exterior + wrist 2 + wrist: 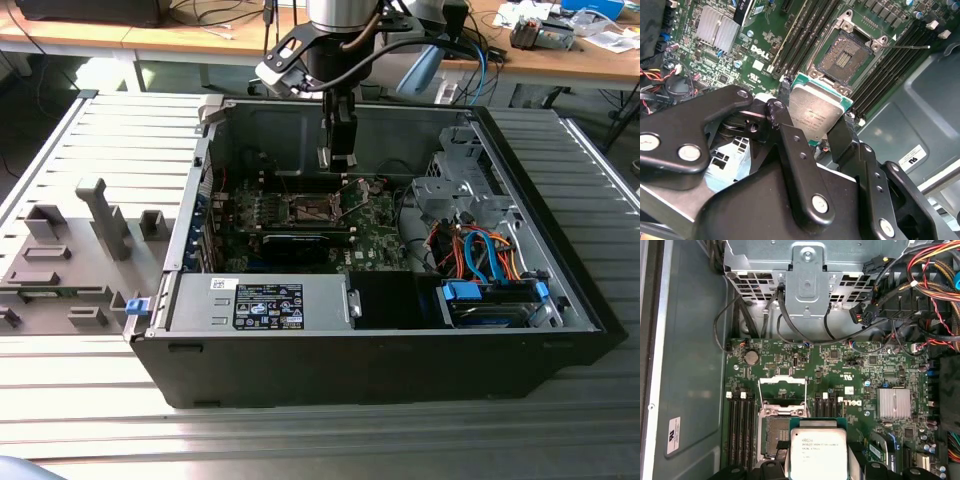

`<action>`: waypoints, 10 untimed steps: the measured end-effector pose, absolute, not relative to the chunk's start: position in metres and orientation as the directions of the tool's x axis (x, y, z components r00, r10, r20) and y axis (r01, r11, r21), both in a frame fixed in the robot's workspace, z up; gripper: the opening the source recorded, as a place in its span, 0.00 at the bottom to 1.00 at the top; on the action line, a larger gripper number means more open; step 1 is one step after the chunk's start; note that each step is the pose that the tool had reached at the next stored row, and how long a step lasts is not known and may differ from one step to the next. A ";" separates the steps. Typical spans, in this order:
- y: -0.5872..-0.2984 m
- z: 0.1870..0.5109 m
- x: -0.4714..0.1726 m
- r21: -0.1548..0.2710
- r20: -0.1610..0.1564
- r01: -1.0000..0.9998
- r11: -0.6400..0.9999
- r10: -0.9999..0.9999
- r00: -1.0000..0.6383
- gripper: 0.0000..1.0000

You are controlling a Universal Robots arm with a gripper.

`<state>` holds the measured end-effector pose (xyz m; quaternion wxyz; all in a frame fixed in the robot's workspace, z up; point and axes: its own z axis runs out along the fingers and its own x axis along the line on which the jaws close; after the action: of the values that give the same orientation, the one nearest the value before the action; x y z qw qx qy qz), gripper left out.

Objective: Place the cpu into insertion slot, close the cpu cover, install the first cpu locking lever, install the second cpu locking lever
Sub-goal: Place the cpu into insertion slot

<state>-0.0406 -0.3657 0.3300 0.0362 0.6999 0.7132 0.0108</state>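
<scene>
My gripper (812, 117) is shut on the cpu (817, 107), a thin square chip with a silver-grey top, pinched by its two opposite edges between black fingers (790, 130). In the first wrist view the cpu (818, 452) hangs above the green board, partly overlapping one side of the insertion slot (773, 437), whose brownish contact field lies bare. The cpu cover (782, 380), a silvery frame, stands swung open off the far side of the slot. In the exterior view the gripper (337, 158) reaches down into the open computer case, above the slot (315, 208).
Long memory slots (740, 425) flank the socket. A finned heatsink (895, 402), a metal drive cage (805, 270) and cable bundles (935, 270) crowd the board's edges. A thin wire lever (912, 46) sticks out beside the socket. Grey fixtures (70, 250) sit on the table at the exterior view's left.
</scene>
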 end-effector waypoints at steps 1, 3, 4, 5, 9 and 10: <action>-0.366 0.330 -0.041 0.066 -0.037 0.998 0.019 0.999 -0.016 0.54; -0.366 0.330 -0.041 0.066 -0.037 0.998 0.015 0.999 -0.012 0.54; -0.366 0.330 -0.041 0.066 -0.037 0.998 0.014 0.999 -0.011 0.54; -0.366 0.330 -0.041 0.066 -0.037 0.998 0.011 0.999 -0.009 0.54; -0.366 0.330 -0.041 0.066 -0.037 0.998 0.005 0.999 -0.002 0.54; -0.366 0.330 -0.041 0.066 -0.038 0.998 0.003 0.999 0.000 0.54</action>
<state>-0.0406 -0.3657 0.3300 0.0366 0.7061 0.7071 0.0101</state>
